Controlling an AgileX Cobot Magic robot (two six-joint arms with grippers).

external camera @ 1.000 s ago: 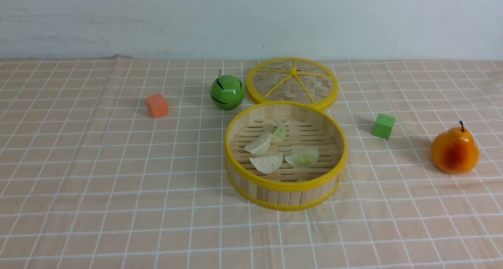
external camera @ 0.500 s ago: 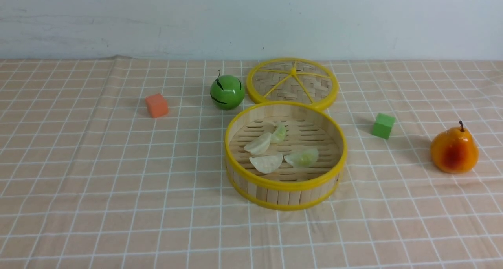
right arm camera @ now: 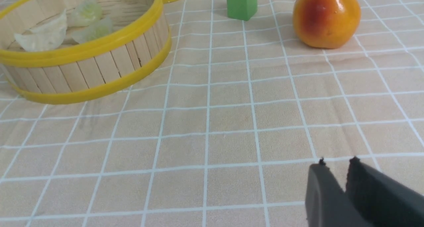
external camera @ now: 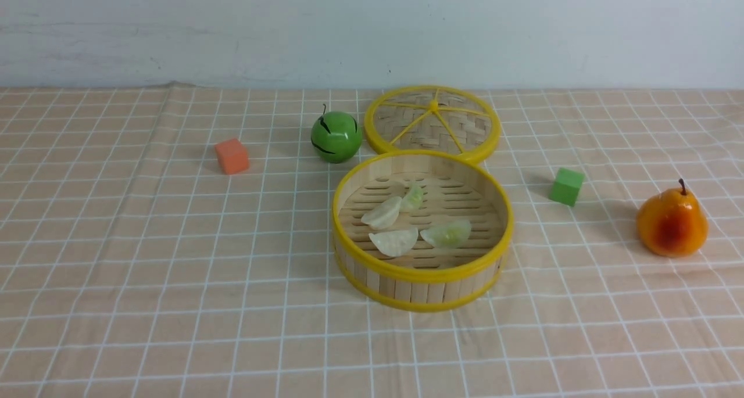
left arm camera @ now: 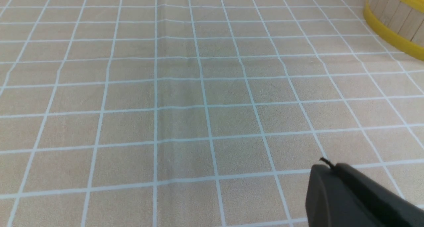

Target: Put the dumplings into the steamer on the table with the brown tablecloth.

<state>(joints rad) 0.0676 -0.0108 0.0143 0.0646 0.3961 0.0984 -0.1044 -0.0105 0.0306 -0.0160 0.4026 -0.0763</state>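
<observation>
The steamer [external camera: 421, 273] stands mid-table on the brown tablecloth [external camera: 145, 241]. Several dumplings lie on its slatted floor: two off-white ones [external camera: 382, 212] [external camera: 395, 241] and two pale green ones [external camera: 413, 197] [external camera: 447, 233]. Neither arm shows in the front view. In the left wrist view my left gripper [left arm camera: 331, 165] is shut and empty above bare cloth, with the steamer's wall [left arm camera: 394, 18] far off at the corner. In the right wrist view my right gripper [right arm camera: 337, 162] stands slightly open with nothing between its fingers, well away from the steamer [right arm camera: 99, 68] and the dumplings [right arm camera: 43, 36].
The flat woven lid [external camera: 433, 122] lies just behind the steamer, a green apple [external camera: 336, 135] to its left. An orange cube [external camera: 232, 156] sits further left. A green cube [external camera: 567, 186] and an orange pear [external camera: 672, 222] are on the right.
</observation>
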